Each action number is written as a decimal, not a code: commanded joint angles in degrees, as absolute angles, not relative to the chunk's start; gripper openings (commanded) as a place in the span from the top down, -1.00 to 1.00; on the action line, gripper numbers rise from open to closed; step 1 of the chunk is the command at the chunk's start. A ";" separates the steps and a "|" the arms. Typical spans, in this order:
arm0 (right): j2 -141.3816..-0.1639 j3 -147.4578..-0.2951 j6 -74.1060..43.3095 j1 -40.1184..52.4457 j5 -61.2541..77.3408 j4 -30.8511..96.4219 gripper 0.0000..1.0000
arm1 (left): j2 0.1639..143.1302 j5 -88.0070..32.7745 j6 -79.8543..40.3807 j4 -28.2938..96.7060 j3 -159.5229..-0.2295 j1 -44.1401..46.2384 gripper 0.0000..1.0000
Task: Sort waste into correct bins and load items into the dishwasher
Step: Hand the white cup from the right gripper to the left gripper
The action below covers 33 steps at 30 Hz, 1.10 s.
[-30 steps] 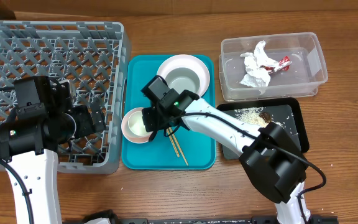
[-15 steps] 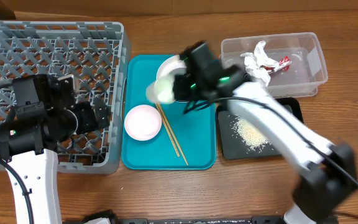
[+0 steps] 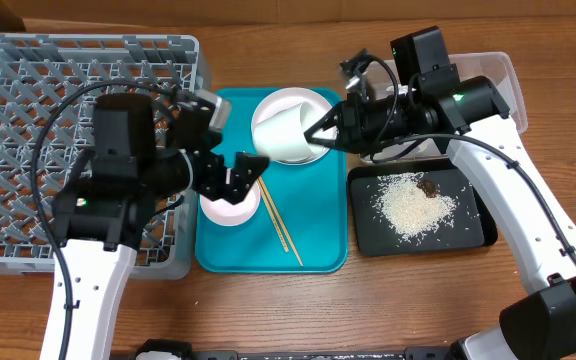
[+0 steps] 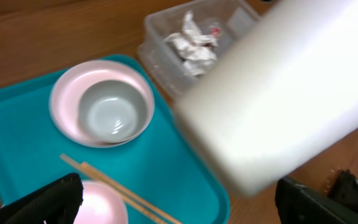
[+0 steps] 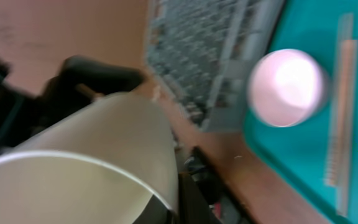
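Observation:
My right gripper [image 3: 320,135] is shut on the small white cup [image 3: 282,140] and holds it tilted on its side above the teal tray, over the large white plate [image 3: 298,97]. The cup fills the right wrist view [image 5: 86,168] and looms blurred in the left wrist view [image 4: 284,93]. My left gripper [image 3: 234,176] is open and empty high above the pink saucer [image 3: 230,207]. The two chopsticks [image 3: 284,231] lie on the tray beside the saucer. The grey bowl [image 4: 112,112] sits on the plate. The napkin [image 4: 190,42] and red wrapper [image 4: 214,29] lie in the clear tub [image 3: 500,88].
The grey dish rack [image 3: 28,130] fills the left side. The teal tray [image 3: 323,245] lies in the middle. The black tray [image 3: 468,225] at the right holds a pile of rice [image 3: 416,203] with brown bits. Bare wooden table lies along the front.
My right gripper lifted the cup off the saucer, swung it right, and now holds it over the plate. More rice shows in the black tray. My left arm moved from the rack to the tray.

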<state>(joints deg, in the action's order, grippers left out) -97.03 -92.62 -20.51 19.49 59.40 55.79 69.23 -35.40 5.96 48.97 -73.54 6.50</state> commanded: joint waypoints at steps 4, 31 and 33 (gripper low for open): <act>-96.77 -93.01 -15.94 19.51 82.19 55.57 0.92 | 70.06 -49.47 11.84 43.64 -73.93 8.45 -1.00; -97.43 -93.01 -14.98 19.53 82.98 55.46 0.92 | 70.06 -64.01 13.74 32.88 -73.93 8.19 -0.78; -97.43 -93.01 -14.98 19.53 82.96 55.46 0.92 | 70.06 -64.01 13.74 32.88 -73.93 8.19 -0.71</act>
